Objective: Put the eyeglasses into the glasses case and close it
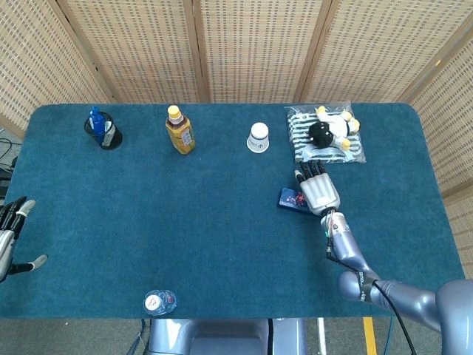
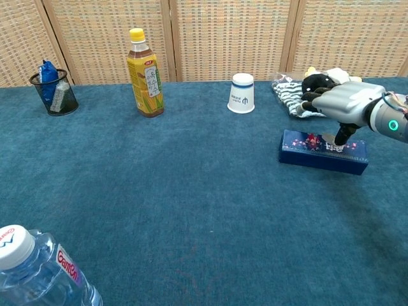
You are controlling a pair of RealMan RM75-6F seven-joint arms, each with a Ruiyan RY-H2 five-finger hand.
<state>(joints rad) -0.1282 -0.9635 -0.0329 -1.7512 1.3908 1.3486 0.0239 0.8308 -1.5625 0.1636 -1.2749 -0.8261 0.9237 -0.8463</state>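
Observation:
The dark blue glasses case (image 1: 289,199) with a floral lid lies closed and flat on the teal table (image 1: 148,222), right of centre. In the chest view the glasses case (image 2: 322,152) shows its lid fully down. My right hand (image 1: 319,192) hovers over its right end, fingers stretched flat toward the back. The right hand (image 2: 344,105) touches the lid with its thumb and grips nothing. No eyeglasses show in either view. My left hand (image 1: 11,237) hovers over the table's far left edge, fingers spread and holding nothing.
A striped pouch with a plush toy (image 1: 329,133) lies just behind the case. An upturned paper cup (image 1: 258,137), a tea bottle (image 1: 180,132) and a mesh pen holder (image 1: 103,130) line the back. A water bottle (image 1: 159,302) stands at the front edge.

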